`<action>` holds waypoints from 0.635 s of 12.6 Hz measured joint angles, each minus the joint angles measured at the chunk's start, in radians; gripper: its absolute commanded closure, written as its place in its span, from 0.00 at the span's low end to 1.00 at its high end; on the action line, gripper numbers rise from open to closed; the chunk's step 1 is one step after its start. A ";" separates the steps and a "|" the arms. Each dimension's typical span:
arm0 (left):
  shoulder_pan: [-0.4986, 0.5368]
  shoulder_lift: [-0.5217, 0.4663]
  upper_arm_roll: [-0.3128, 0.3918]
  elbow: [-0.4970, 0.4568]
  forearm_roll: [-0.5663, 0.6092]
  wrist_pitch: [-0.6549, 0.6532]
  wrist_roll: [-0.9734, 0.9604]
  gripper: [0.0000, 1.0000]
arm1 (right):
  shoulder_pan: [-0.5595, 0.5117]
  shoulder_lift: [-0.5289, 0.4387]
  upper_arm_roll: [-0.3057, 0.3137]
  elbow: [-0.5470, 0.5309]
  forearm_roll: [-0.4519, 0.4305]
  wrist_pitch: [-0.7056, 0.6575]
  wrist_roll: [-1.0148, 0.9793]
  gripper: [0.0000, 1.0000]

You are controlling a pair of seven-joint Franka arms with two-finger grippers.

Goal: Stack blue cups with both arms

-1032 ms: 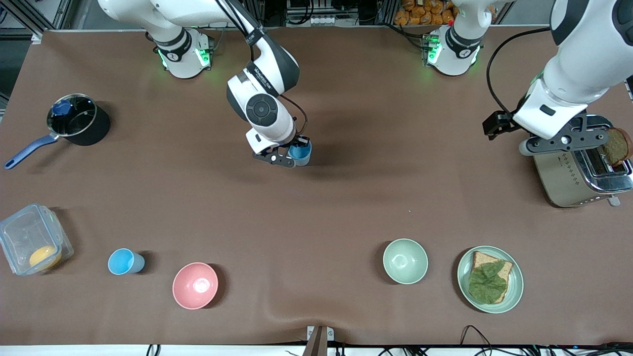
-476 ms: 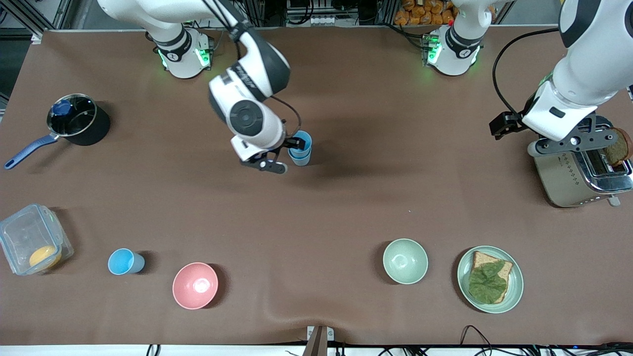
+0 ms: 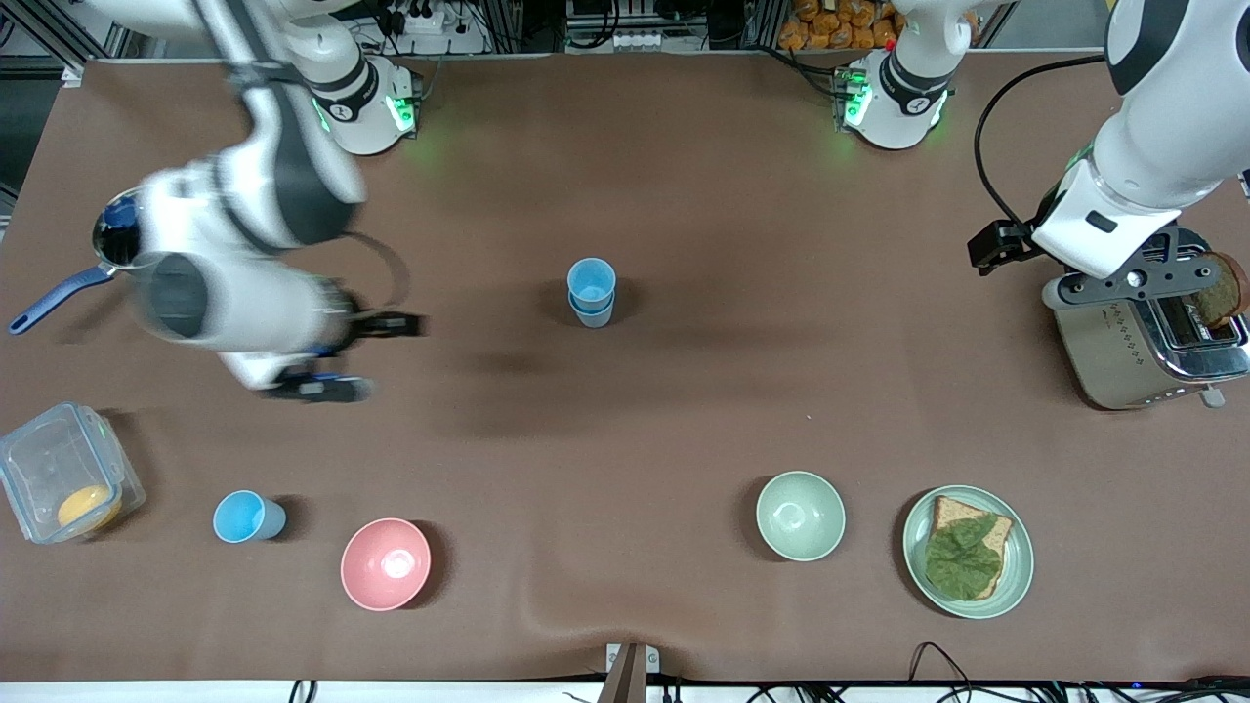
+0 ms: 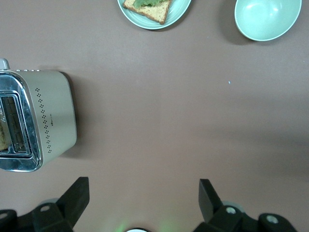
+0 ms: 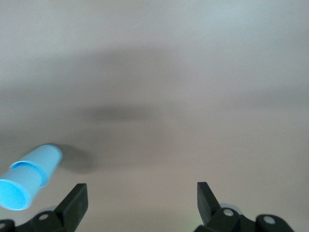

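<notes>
1. Front view: two blue cups are seen nested as a stack [image 3: 591, 292] at the middle of the table [image 3: 684, 410], somewhat toward the robots' edge. A third blue cup [image 3: 248, 516] stands near the front edge, toward the right arm's end, between a clear container [image 3: 61, 485] and the pink bowl [image 3: 385, 563]. The right gripper [image 3: 356, 356] is blurred over bare table, with nothing held; its spread cannot be judged here. The left gripper [image 3: 1123, 283] hangs over the toaster [image 3: 1143, 342] near the left arm's end, apparently waiting.

2. Left wrist view: the left gripper [image 4: 144, 195] is shown spread wide and empty above bare cloth, the toaster [image 4: 34, 125] beside it.

3. Right wrist view: the right gripper [image 5: 141, 198] is shown wide apart and empty, the stack [image 5: 29, 176] well apart from it.

4. Risk, as judged: the lone cup stands close to the pink bowl and the container, so a fast or poorly centred descent could knock it over or nudge the bowl. A later off-centre placement could topple the stack.
</notes>
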 measured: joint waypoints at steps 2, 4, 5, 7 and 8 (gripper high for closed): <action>0.001 0.001 0.000 0.000 0.000 0.000 0.002 0.00 | -0.094 -0.086 0.001 0.002 -0.012 -0.055 -0.123 0.00; 0.001 0.001 0.000 0.001 0.000 0.001 0.002 0.00 | -0.146 -0.184 0.001 0.002 -0.043 -0.092 -0.200 0.00; 0.001 0.001 0.000 0.003 0.000 0.001 0.002 0.00 | -0.154 -0.227 0.001 0.002 -0.076 -0.100 -0.215 0.00; 0.001 0.001 0.000 0.015 -0.016 0.003 0.002 0.00 | -0.154 -0.282 0.006 0.000 -0.114 -0.120 -0.250 0.00; 0.001 0.001 0.000 0.024 -0.021 0.003 0.002 0.00 | -0.154 -0.297 0.006 0.000 -0.117 -0.133 -0.273 0.00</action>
